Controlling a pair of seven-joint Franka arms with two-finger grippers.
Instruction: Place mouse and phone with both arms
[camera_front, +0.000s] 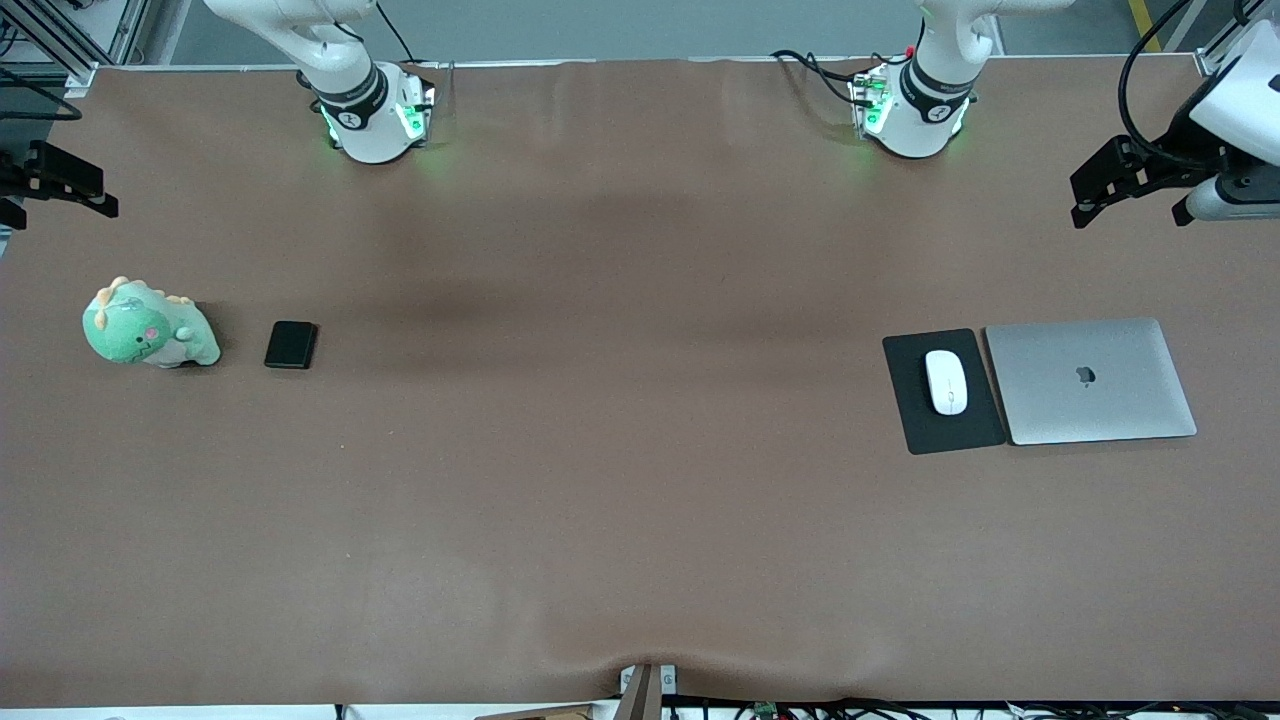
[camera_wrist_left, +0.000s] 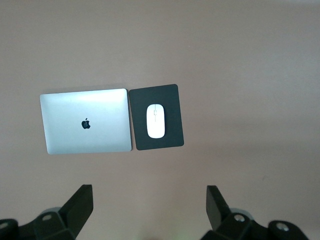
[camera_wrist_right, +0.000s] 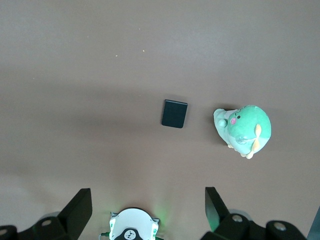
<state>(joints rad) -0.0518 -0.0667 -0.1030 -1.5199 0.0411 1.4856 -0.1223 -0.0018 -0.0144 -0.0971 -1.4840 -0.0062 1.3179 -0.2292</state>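
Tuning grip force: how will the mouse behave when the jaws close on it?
The mouse looks glossy and domed, so it may slip upward out of a pinch. It is probably light and rigid. It lies flat on the pad beside the laptop, so it is unlikely to roll, though a push may slide it. The left gripper is open.

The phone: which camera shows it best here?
The right wrist view: the phone lies near mid-frame, seen from above, beside the green plush toy. The front view shows it smaller; the left wrist view misses it.
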